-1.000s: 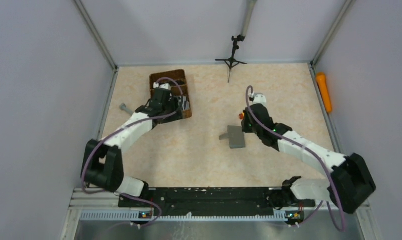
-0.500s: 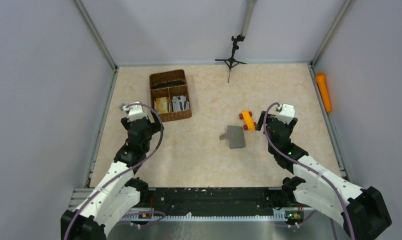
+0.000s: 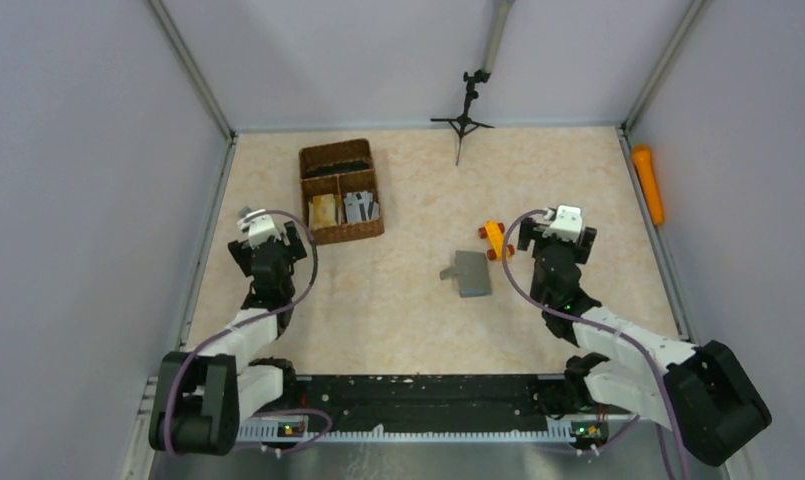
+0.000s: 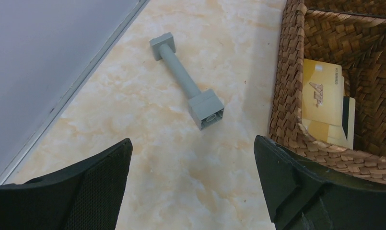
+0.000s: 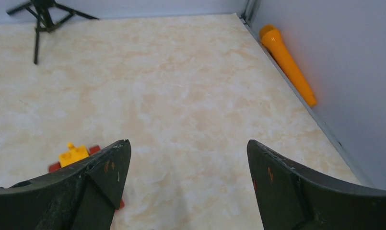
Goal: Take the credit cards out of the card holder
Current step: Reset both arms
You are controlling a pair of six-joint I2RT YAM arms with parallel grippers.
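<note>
Top view high overhead, wrist views low, forward-facing (left shares basket [image 4: 283, 81])

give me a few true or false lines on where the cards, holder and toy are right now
1. The card holder lies on the table, outside the basket: true.
2. Some credit cards lie in the basket: true.
3. The right jaws grip the card holder: false, they stand open and empty.
4. The orange toy brick sits in the basket: false, it is on the table near the card holder.

Arms [image 3: 623, 337] white w/ blk joints, purple cables [image 3: 505, 258]; fingers [image 4: 85, 191] blk.
</note>
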